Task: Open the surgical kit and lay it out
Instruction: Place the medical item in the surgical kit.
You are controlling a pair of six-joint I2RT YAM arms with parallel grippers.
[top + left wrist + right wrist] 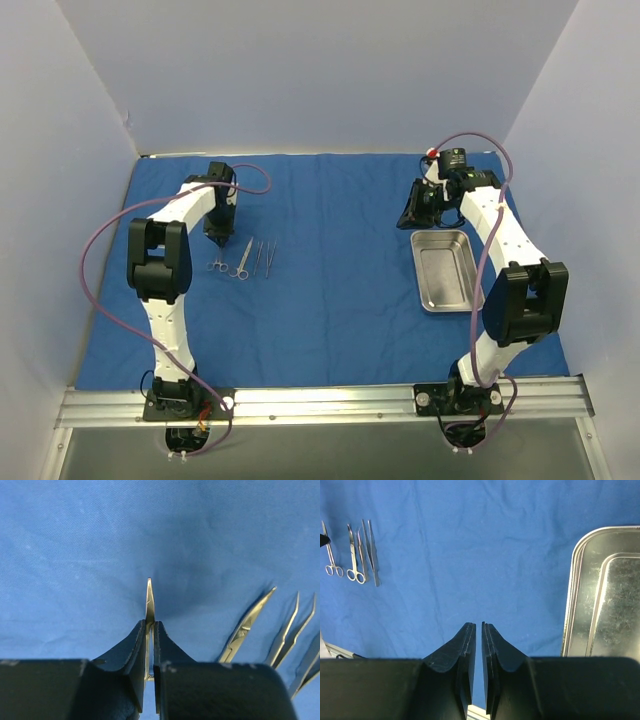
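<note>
The royal-blue cloth wrap (330, 300) of the surgical kit lies spread flat over the table. My left gripper (214, 240) (151, 622) is shut on the pointed end of a thin silver scissor-like instrument (149, 597) (330, 555), low over the cloth at the left. Just right of it lie a second pair of scissors (241, 262) (247, 625) and tweezers (258, 256) (287, 630) in a row. The shiny steel tray (445, 270) (605, 590) sits on the cloth at the right. My right gripper (408, 215) (478, 625) hangs beyond the tray's far-left corner, shut, with only a thin slit and nothing between its fingers.
White walls close in the left, back and right of the cloth. A metal rail (320, 400) with both arm bases runs along the near edge. A purple cable (95, 270) loops off the left arm.
</note>
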